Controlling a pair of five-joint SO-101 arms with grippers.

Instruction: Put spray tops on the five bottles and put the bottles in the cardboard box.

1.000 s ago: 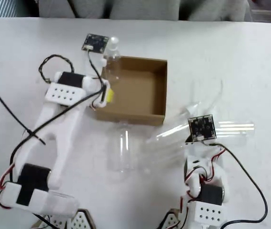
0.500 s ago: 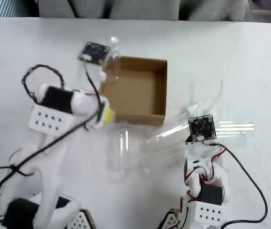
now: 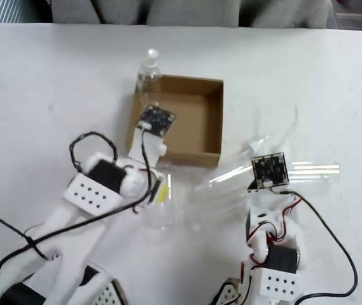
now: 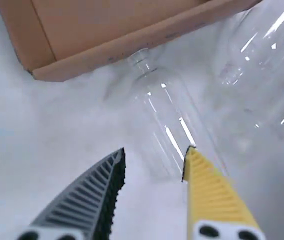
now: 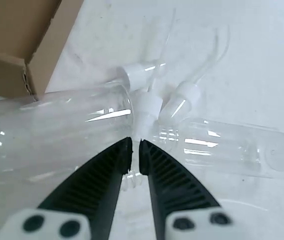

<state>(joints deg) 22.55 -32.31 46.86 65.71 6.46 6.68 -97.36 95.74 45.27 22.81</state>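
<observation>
While a white table (image 3: 333, 82) carries everything in the high view, an open brown cardboard box (image 3: 221, 121) sits mid-table, with a spray-topped clear bottle (image 3: 147, 79) upright at its far corner.

Left wrist view: the left gripper (image 4: 154, 152), grey and yellow fingers spread, hangs over an uncapped clear bottle (image 4: 166, 115) lying beside the box.

Right wrist view: the right gripper (image 5: 136, 144), black fingers nearly pressed together, sits by white spray tops (image 5: 146, 107) and lying bottles (image 5: 231, 147).

The white table (image 3: 41, 76) carries an open cardboard box (image 3: 221, 121). Just off the box's near wall lies a clear uncapped bottle (image 4: 166, 120), neck toward the box. By the box's near right corner, more clear bottles (image 5: 231, 145) lie on their sides — loose white spray tops (image 5: 181, 97) among them. A white-topped bottle (image 3: 149, 76) sits at the box's far left corner.
</observation>
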